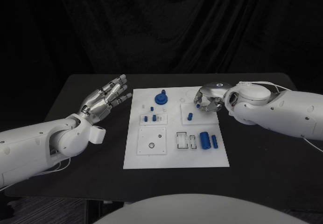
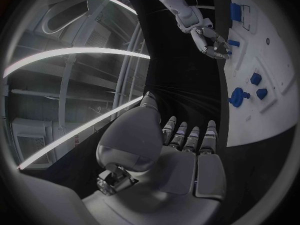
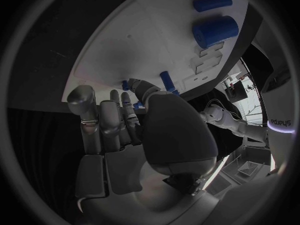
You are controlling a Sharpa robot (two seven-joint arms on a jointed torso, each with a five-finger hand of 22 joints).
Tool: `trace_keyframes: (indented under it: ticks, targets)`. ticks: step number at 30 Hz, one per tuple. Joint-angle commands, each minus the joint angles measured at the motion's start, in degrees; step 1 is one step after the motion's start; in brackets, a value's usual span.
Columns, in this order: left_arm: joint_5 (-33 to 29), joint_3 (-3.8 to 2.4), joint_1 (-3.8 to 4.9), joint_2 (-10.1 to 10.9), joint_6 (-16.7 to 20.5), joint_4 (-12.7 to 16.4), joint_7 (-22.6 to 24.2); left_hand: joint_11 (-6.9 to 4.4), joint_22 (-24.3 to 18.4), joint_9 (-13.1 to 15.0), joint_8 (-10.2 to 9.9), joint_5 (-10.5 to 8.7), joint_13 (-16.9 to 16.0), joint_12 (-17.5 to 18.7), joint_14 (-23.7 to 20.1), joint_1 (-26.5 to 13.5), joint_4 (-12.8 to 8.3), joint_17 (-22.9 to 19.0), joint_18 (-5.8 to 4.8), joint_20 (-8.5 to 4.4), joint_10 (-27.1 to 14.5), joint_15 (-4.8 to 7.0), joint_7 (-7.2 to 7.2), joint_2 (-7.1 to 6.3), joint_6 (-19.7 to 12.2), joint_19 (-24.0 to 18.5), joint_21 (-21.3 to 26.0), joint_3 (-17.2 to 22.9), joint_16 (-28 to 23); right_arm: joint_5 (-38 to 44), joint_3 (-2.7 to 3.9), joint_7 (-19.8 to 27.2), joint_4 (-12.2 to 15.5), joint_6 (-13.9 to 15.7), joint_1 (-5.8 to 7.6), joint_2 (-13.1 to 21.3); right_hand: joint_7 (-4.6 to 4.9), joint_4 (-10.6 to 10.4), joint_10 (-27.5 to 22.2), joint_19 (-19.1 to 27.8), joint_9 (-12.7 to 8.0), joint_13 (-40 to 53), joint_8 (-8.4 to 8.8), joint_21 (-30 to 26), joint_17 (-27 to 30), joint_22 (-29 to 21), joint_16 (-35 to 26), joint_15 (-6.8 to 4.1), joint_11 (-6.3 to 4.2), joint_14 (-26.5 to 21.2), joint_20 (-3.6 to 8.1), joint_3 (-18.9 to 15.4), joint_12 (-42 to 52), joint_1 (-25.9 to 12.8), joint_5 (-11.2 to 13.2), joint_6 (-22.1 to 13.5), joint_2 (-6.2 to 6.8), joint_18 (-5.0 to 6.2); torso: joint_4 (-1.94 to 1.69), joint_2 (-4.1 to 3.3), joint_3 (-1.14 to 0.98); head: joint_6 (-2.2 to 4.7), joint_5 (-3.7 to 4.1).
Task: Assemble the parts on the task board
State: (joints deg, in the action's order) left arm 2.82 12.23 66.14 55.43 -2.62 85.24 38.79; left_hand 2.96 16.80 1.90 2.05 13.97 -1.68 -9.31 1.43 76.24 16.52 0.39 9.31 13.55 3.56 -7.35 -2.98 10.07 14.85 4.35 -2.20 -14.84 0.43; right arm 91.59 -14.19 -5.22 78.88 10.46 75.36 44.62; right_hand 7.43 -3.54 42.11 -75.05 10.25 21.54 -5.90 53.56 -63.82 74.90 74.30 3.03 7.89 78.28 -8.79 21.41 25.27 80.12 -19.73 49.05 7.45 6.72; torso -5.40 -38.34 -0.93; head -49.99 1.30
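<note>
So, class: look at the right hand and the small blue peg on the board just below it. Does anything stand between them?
Nothing visible does. The right hand hangs over the task board at its far right corner, and the small blue peg lies close by it, with bare white plate between.

table (image 1: 262, 163): black, plain and matte
task board (image 1: 176, 159): white, with thin dark outlines drawn round some of its recesses
round knobbed part (image 1: 161, 98): deep blue
two cylinders (image 1: 208, 140): blue, one thicker, one thinner, lying side by side on the white
small pegs (image 1: 152, 117): blue, dotted over the middle of the board
small upright part (image 1: 190, 116): blue, standing on a white square
left hand (image 1: 106, 100): silver, with darker grey between the fingers
right hand (image 1: 210, 101): silver, metallic sheen
arms (image 1: 296, 114): glossy white shells
backdrop (image 1: 161, 32): black cloth, no pattern
</note>
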Motion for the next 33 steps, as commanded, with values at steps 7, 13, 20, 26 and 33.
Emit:
trace_keyframes:
  ticks: [7,13,20,26,33]
  targets:
    - [0.13,-0.06,-0.06,-0.55,-1.52,-0.32,7.36,0.80,0.14,-0.07,-0.24,4.30,0.02,-0.57,0.17,3.24,-0.16,0.14,0.97,0.98,-0.05,-0.89,-0.13,0.50,-0.21,0.65,-0.59,-0.03,0.46,0.46,0.04,-0.18,-1.53,-0.27,-0.90,-0.89,0.09,1.54,2.78,-0.23,2.31,-0.89,-2.93,0.80,-0.12,6.04,0.39,-0.47,-0.59,0.08,0.39,0.57,0.82,0.22,-1.33,4.84,-0.85,0.16,-0.32,-0.03,0.00,-0.01,0.24]
    - [0.13,-0.06,-0.10,-0.89,-1.78,-0.65,7.09,0.97,0.24,-0.05,-0.22,5.57,0.01,-0.63,0.35,4.13,-0.22,0.19,0.98,1.28,-0.06,-1.15,0.11,0.77,-0.05,0.87,-0.70,0.09,0.59,0.46,0.04,0.18,-2.14,0.54,-1.12,-1.06,0.14,2.44,4.92,-0.62,3.85,-0.99,-4.20,1.79,-0.48,6.28,0.71,-1.01,-1.27,0.40,0.82,0.85,1.73,0.72,-2.86,6.35,-1.50,0.05,-0.33,0.01,-0.02,-0.01,0.35]
    - [0.13,-0.06,-0.30,-1.50,-2.21,-1.19,6.72,1.21,0.12,0.00,-0.16,6.47,0.01,-0.65,0.42,4.81,-0.26,0.21,0.97,1.53,-0.08,-1.37,0.52,1.06,0.29,0.96,-0.73,0.24,0.65,0.46,0.04,0.47,-2.60,1.28,-1.23,-1.06,0.08,2.95,7.36,-0.97,6.03,-1.05,-5.87,2.58,-0.71,6.42,0.92,-1.81,-2.26,0.80,1.54,0.67,2.71,0.67,-2.46,7.61,-2.81,-0.06,-0.32,-0.02,0.08,-0.01,0.20]
    - [0.13,-0.06,-0.49,-1.67,-2.58,-1.51,6.70,1.43,0.12,0.13,0.00,7.81,-0.02,-0.89,0.54,5.35,-0.20,0.24,0.99,1.84,0.04,-1.64,1.30,0.91,1.29,1.10,-0.79,0.06,0.76,-0.65,0.04,1.10,-2.99,1.97,-1.32,-1.32,0.60,3.98,10.30,-0.26,8.01,-1.04,-7.30,1.39,0.51,6.11,0.03,-2.58,-3.19,0.14,2.26,0.50,3.76,1.45,-2.45,8.37,-3.79,0.16,-0.18,0.00,0.16,-0.01,0.11]
    - [0.13,-0.06,-0.69,-2.05,-2.77,-1.84,6.53,1.54,0.02,0.20,0.08,8.83,-0.04,-1.07,0.64,5.76,-0.19,0.27,1.00,1.98,0.15,-1.71,1.76,1.11,1.90,1.18,-0.83,0.12,0.83,-1.29,0.04,1.47,-3.22,2.40,-1.38,-1.59,0.45,4.60,12.33,-0.13,9.43,-1.40,-8.11,1.32,0.81,6.09,-0.21,-2.91,-3.59,0.06,2.61,0.07,3.84,1.60,-1.85,8.71,-3.94,0.16,-0.25,0.12,0.22,-0.01,-0.13]
